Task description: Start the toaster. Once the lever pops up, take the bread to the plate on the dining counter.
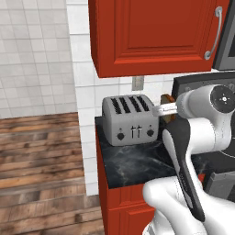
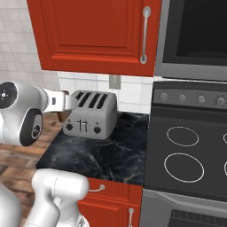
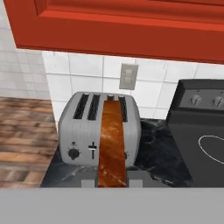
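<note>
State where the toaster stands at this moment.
The toaster stands on the black marble counter against the tiled wall, under the red wall cabinet, below the wall outlet and left of the stove.

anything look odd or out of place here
Nothing is spilled or damaged. The one unusual sight: the tan, brown-crusted bread slice is held edge-on in the shut gripper, in the air in front of the boxy silver four-slot toaster, rather than in a slot. The toaster stands square on the black marble-look counter.
</note>
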